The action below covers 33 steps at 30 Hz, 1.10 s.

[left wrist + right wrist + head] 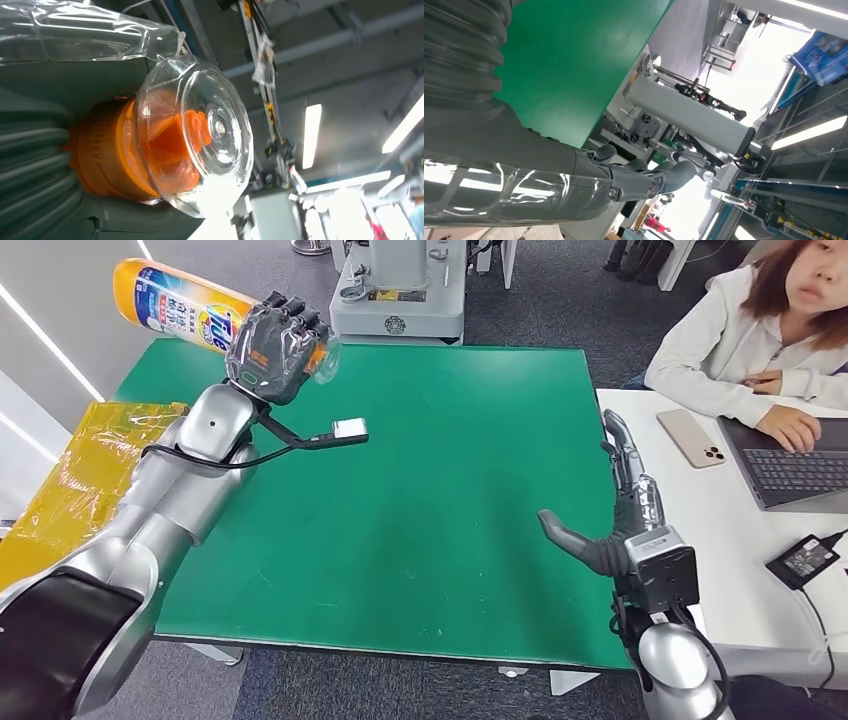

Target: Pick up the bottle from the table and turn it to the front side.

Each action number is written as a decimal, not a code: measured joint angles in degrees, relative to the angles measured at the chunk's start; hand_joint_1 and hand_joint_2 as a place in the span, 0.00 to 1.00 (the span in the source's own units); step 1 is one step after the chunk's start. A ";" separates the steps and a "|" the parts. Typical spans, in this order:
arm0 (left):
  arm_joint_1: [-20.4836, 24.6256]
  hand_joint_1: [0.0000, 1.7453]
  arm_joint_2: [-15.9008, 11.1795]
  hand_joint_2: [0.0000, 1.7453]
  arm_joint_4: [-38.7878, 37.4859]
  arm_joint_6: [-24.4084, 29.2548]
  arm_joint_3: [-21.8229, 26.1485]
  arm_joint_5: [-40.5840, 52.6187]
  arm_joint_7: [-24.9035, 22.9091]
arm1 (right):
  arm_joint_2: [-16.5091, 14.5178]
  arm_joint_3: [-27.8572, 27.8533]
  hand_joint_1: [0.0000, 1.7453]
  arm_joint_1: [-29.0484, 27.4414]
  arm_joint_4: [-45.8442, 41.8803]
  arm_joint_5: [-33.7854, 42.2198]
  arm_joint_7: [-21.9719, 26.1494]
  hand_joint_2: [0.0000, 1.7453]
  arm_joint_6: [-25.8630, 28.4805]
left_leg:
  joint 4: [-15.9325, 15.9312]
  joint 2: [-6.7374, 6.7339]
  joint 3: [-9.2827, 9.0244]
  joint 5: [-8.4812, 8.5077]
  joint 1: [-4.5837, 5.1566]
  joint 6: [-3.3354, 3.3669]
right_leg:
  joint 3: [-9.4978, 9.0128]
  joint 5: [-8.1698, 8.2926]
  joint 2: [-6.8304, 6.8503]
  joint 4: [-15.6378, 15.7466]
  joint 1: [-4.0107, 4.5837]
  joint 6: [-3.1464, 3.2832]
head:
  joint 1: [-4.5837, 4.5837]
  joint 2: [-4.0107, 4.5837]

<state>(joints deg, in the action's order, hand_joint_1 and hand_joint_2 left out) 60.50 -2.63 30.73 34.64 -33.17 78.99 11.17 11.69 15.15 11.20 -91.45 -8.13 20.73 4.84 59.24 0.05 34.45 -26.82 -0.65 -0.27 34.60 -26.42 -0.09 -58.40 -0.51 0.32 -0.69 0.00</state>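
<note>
Bottle (175,302), orange-yellow with a printed label, held off the green table (430,500) at its far left corner, lying roughly level, base pointing left and away, neck end toward the table's middle. Head view: left hand (275,348) wrapped around the bottle's neck end, fingers curled over the top, clear cap just showing past the knuckles. Right hand (625,502) hovers at the table's right edge, fingers straight and apart, thumb out to the side, holding nothing. A person sits at a white desk (720,530) to the right with a laptop (795,465) and a phone (690,437). Left wrist view: clear domed cap (200,135) seen end-on, orange closure (172,145) inside it; contents of the bottle cannot be made out. Right wrist view: fingers (674,175) extended over the table edge, nothing in them.
</note>
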 joint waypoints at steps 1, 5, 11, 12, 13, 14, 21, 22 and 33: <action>0.01 1.00 -0.26 1.00 -0.89 -0.26 -0.45 1.16 -0.68 | 0.26 -0.21 0.00 -0.30 -0.22 0.16 0.09 1.00 -0.02 | 0.00 0.00 0.00 0.00 0.00 0.00 | 0.00 0.00 0.00 0.00 0.00 0.00 | 0.01 0.00; -0.14 1.00 -2.16 1.00 -4.07 -2.04 -2.50 5.70 -2.96 | 1.37 -1.28 0.00 -2.58 -1.24 0.96 1.23 1.00 -0.28 | -0.01 -0.02 0.01 0.00 0.00 0.00 | 0.00 0.00 -0.02 -0.01 0.00 0.00 | 0.01 0.00; -0.93 1.00 -5.48 1.00 -6.87 -5.92 -4.88 7.16 -4.63 | 2.32 -2.50 0.00 -4.78 -1.90 1.24 2.32 1.00 -0.84 | -0.02 -0.05 0.00 0.00 0.00 0.00 | 0.01 -0.01 -0.04 -0.01 0.00 0.01 | 0.01 0.00; -1.14 1.00 -6.11 1.00 -7.09 -6.79 -5.13 7.19 -4.64 | 2.43 -2.69 0.00 -5.05 -1.94 1.40 2.45 1.00 -0.87 | -0.02 -0.06 0.00 0.00 0.00 -0.01 | 0.01 -0.01 -0.05 -0.01 0.01 0.01 | 0.01 0.00; -1.34 1.00 -6.70 1.00 -7.32 -7.58 -5.33 7.21 -4.61 | 2.51 -2.85 0.00 -5.35 -1.98 1.60 2.58 1.00 -0.89 | -0.02 -0.06 0.00 0.00 0.00 -0.01 | 0.01 -0.01 -0.05 -0.01 0.01 0.01 | 0.01 0.00; -1.53 1.00 -7.27 1.00 -7.56 -8.33 -5.54 7.21 -4.58 | 2.62 -3.02 0.00 -5.69 -2.02 1.76 2.73 1.00 -0.89 | -0.02 -0.06 0.00 0.00 0.00 -0.01 | 0.01 -0.01 -0.05 -0.01 0.01 0.01 | 0.01 0.00; -2.88 1.00 -10.52 1.00 -9.11 -13.84 -5.98 7.08 -3.52 | 2.94 -4.60 0.00 -7.83 -2.50 2.86 3.38 1.00 -0.93 | -0.02 -0.06 0.00 0.00 0.00 -0.01 | 0.01 -0.02 -0.04 -0.01 0.00 0.03 | 0.02 0.00; -3.16 1.00 -10.85 1.00 -9.27 -14.38 -5.98 7.05 -3.36 | 2.95 -4.84 0.00 -8.09 -2.56 3.03 3.40 1.00 -0.96 | -0.02 -0.05 0.01 0.00 0.00 -0.01 | 0.01 -0.02 -0.03 -0.01 0.00 0.03 | 0.02 0.00; -6.64 1.00 -13.61 1.00 -9.75 -15.16 -5.98 6.76 -1.69 | 3.04 -7.26 0.00 -12.59 -5.52 3.10 3.51 1.00 -0.73 | -0.03 -0.04 0.01 0.00 0.00 -0.01 | 0.01 -0.04 -0.01 -0.01 0.00 0.05 | 0.02 0.00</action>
<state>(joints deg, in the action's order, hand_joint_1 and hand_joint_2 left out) 53.86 -16.24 20.98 19.48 -39.15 85.75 9.49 14.73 7.88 -1.39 -96.97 -5.03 24.24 4.11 59.21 0.00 34.46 -26.82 -0.65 -0.27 34.61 -26.46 -0.11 -58.41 -0.51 0.38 -0.68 0.00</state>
